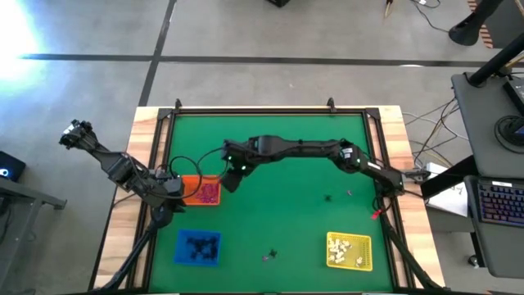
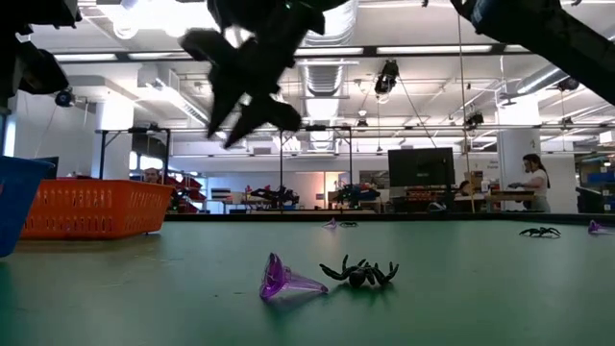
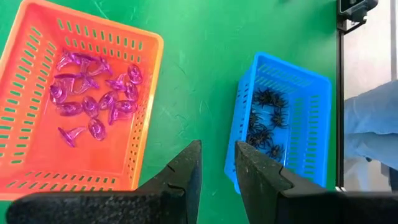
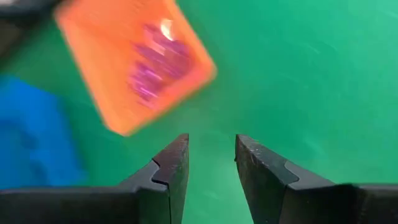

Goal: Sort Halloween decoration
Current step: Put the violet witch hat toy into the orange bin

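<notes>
Pinkish-purple trinkets lie in the orange tray. Black spider trinkets lie in the blue tray, and white ones in the yellow tray. A purple cone-shaped trinket and a black spider lie loose on the green mat near the front edge. My right gripper hangs open and empty above the mat, just right of the orange tray. My left gripper hovers open and empty over the gap between the orange and blue trays.
More loose trinkets lie on the mat at right of centre: a black one and a small purple one. A red piece lies by the right rail. A black frame borders the mat. A person stands far off.
</notes>
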